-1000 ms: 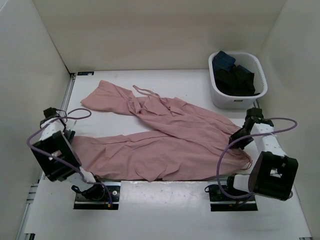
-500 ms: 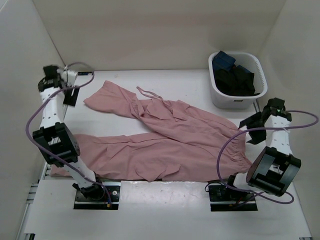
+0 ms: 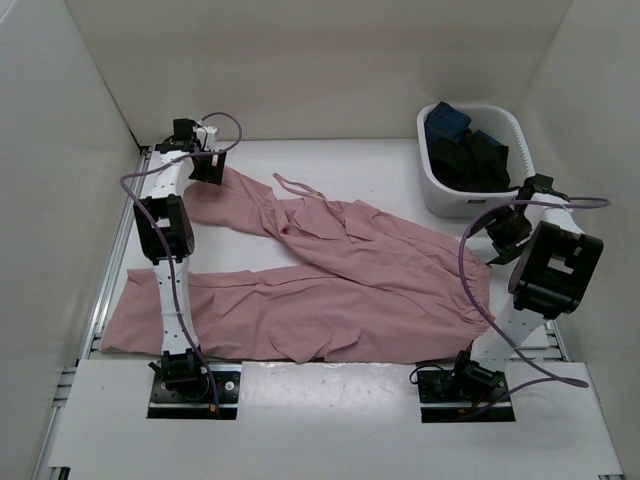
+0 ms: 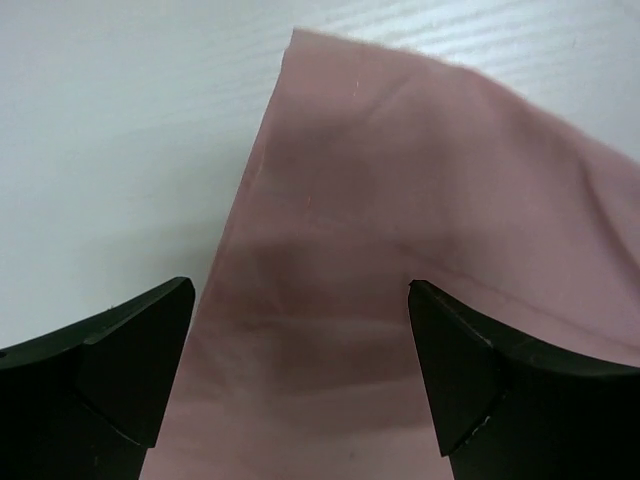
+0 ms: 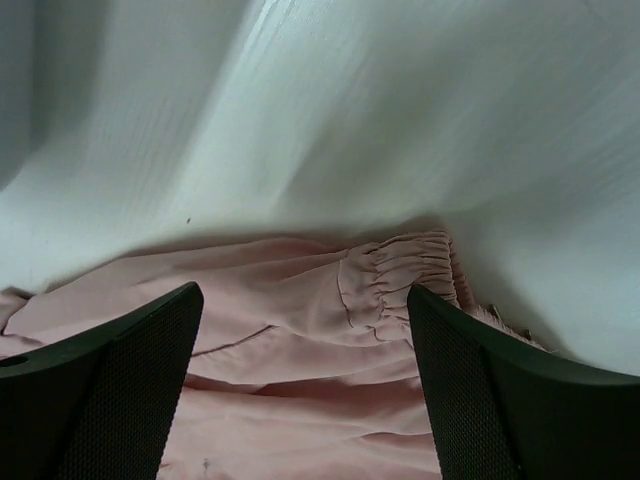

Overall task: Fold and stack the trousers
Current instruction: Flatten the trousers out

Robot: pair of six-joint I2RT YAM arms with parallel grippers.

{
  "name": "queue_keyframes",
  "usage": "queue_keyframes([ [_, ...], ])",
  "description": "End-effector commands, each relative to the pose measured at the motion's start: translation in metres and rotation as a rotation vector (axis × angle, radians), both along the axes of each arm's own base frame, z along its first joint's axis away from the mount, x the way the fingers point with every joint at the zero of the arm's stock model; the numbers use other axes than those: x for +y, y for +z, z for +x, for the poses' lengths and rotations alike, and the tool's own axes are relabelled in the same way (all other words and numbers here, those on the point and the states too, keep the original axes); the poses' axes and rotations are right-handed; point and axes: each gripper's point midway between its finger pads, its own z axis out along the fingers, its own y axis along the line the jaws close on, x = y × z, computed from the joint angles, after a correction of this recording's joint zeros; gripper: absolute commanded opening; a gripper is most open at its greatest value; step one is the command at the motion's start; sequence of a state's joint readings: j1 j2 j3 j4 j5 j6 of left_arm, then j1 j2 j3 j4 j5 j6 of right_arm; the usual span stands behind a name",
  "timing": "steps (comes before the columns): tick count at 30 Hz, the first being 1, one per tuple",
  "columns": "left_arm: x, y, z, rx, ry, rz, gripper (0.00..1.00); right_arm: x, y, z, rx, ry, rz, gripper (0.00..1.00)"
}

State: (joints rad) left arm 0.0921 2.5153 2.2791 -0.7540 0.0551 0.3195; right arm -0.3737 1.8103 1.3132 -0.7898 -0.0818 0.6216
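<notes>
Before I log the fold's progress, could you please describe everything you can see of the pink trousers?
The trousers are dusty pink, thin and soft-looking, spread unfolded and wrinkled on the white table. The gathered waistband lies at the right; two long legs run left, one toward the far corner. The left gripper and right gripper hang open above it, gripping nothing.

- Left arm (image 3: 172, 300) and right arm (image 3: 555, 265): white links, chunky black joint blocks.
- Purple cables (image 3: 463, 265) loop along each.
- Black base plates (image 3: 228, 398), flat and rectangular.
- Left claw (image 4: 300, 290): smooth black wedges; right claw (image 5: 305, 290): black, finely meshed.
</notes>
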Motion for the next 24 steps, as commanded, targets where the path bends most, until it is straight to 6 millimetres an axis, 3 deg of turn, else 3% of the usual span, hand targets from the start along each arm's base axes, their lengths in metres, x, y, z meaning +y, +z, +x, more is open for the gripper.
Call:
queue_keyframes([
  [1, -0.010, 0.067, 0.046, -0.246, 0.004, -0.061, 1.00, -0.010, 0.007, 0.023, -0.059, 0.017, -0.030, 0.88],
  [2, -0.013, 0.049, 0.048, -0.224, 0.008, -0.049, 1.00, -0.010, 0.004, 0.022, -0.050, 0.017, -0.027, 0.88],
  [4, -0.009, 0.033, 0.047, -0.198, 0.017, -0.027, 1.00, -0.013, -0.005, 0.023, -0.025, 0.014, -0.031, 0.89],
  [5, -0.009, 0.012, 0.042, -0.156, 0.010, -0.023, 1.00, -0.015, -0.007, 0.025, -0.020, 0.012, -0.039, 0.89],
  [6, -0.009, 0.012, 0.042, -0.156, 0.010, -0.023, 1.00, -0.014, -0.012, 0.021, 0.006, 0.012, -0.028, 0.89],
  [9, -0.010, -0.018, 0.032, -0.094, -0.027, -0.011, 1.00, -0.010, -0.019, 0.011, 0.076, 0.013, 0.000, 0.89],
  [13, -0.019, -0.040, 0.017, -0.032, -0.082, -0.039, 0.65, -0.020, -0.006, -0.013, 0.151, -0.003, -0.079, 0.89],
  [14, -0.019, -0.039, 0.014, -0.022, -0.082, -0.040, 0.37, -0.022, 0.000, -0.013, 0.151, 0.014, -0.111, 0.89],
  [16, -0.019, -0.044, 0.011, -0.011, -0.090, -0.035, 0.14, -0.021, 0.017, -0.017, 0.131, 0.024, -0.122, 0.89],
  [21, -0.016, -0.003, 0.007, -0.055, -0.110, -0.001, 0.14, -0.008, 0.040, -0.036, 0.170, 0.068, -0.149, 0.89],
  [24, -0.015, 0.075, 0.003, -0.171, -0.135, 0.035, 0.14, 0.002, 0.032, -0.053, 0.209, 0.066, -0.142, 0.90],
])
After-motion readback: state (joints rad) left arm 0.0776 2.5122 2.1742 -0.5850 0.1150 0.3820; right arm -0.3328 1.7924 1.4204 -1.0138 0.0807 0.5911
